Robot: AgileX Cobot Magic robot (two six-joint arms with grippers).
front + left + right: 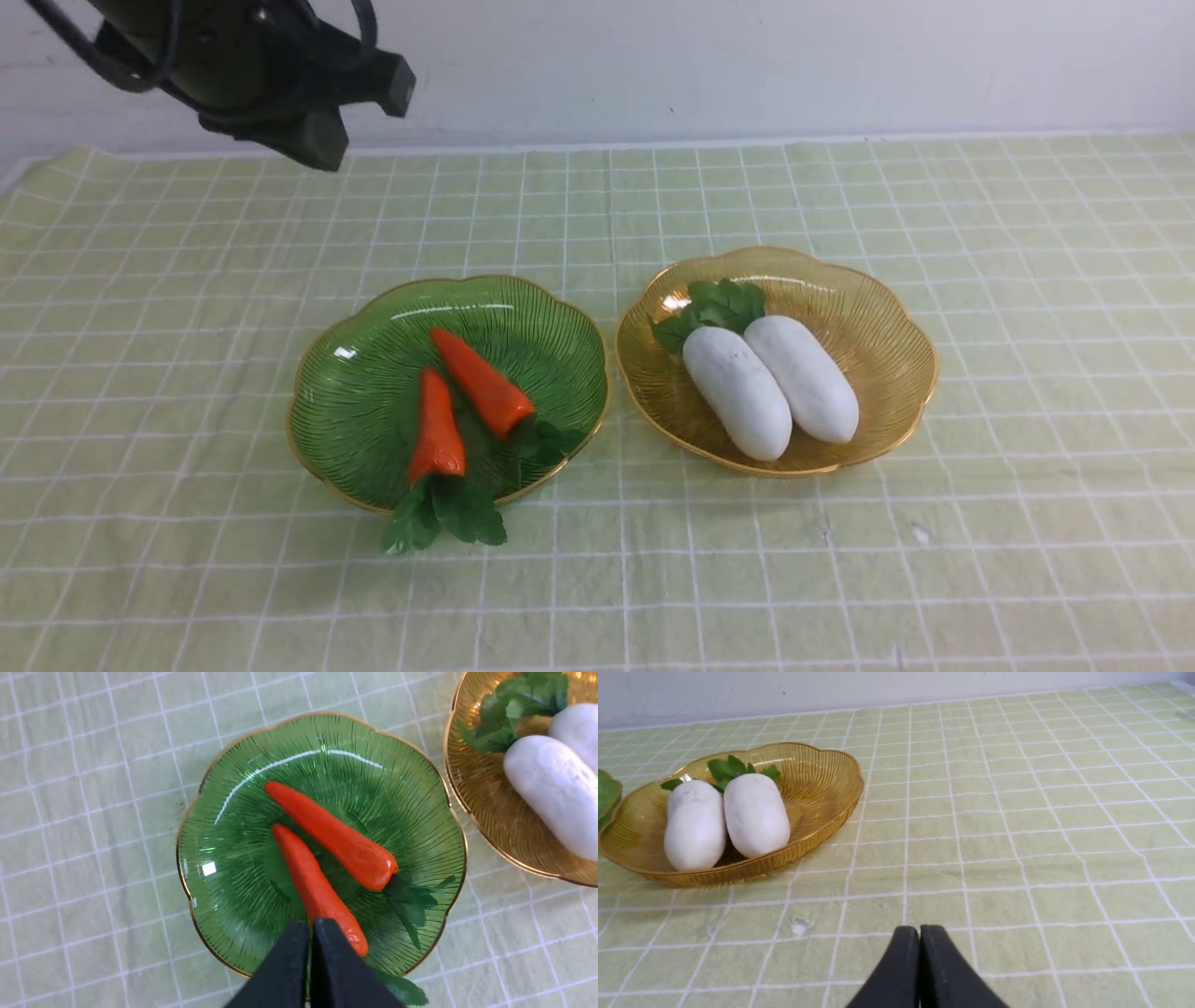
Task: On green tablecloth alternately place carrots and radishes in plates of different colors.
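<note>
Two orange carrots (481, 381) (436, 427) lie side by side in the green plate (373, 392), and the nearer one's leaves (448, 518) hang over the front rim. Two white radishes (738, 392) (803, 378) fill the amber plate (868, 317) to its right. Both plates sit on the green tablecloth (934, 560). My left gripper (310, 924) is shut and empty, high above the green plate (233, 858) and the carrots (331, 835). My right gripper (919, 928) is shut and empty, low over bare cloth beside the amber plate (822, 779) with its radishes (755, 814). It is out of the front view.
A white wall (747, 65) runs along the cloth's far edge. The dark left arm (271, 75) hangs at the upper left of the front view. A small white fleck (799, 927) marks the cloth near the amber plate.
</note>
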